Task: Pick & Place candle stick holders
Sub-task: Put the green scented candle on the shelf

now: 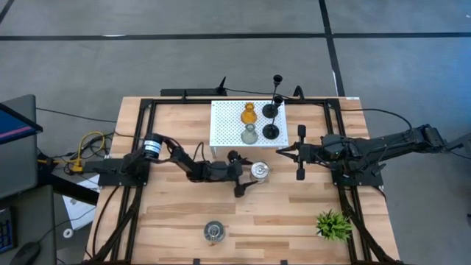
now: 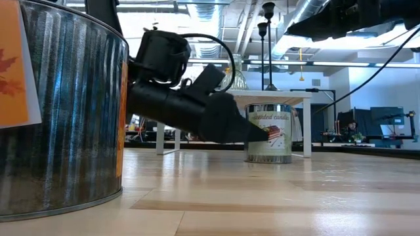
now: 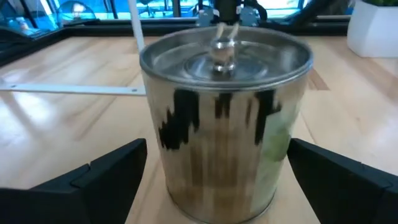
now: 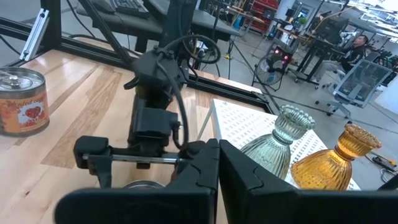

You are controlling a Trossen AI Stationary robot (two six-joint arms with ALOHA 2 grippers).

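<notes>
A silvery jar-like candle holder [image 1: 260,171] stands upright on the table just in front of the white perforated stand [image 1: 228,125]. My left gripper [image 1: 250,172] lies level and open. One finger [image 3: 106,180] is on each side of this jar [image 3: 225,118], and a gap shows only at the left one. A second silvery jar [image 1: 214,232] stands near the front edge. An amber holder [image 1: 248,113], a grey-green one [image 1: 249,134] and two black thin-stemmed ones [image 1: 271,110] stand on the white stand. My right gripper [image 1: 300,152] hovers shut to the right of the stand.
A spiky green plant [image 1: 333,224] sits at the front right. In the low view the near jar [image 2: 59,111] fills the left side. A black frame [image 1: 221,101] runs around the tabletop. Bare wood lies between the two jars.
</notes>
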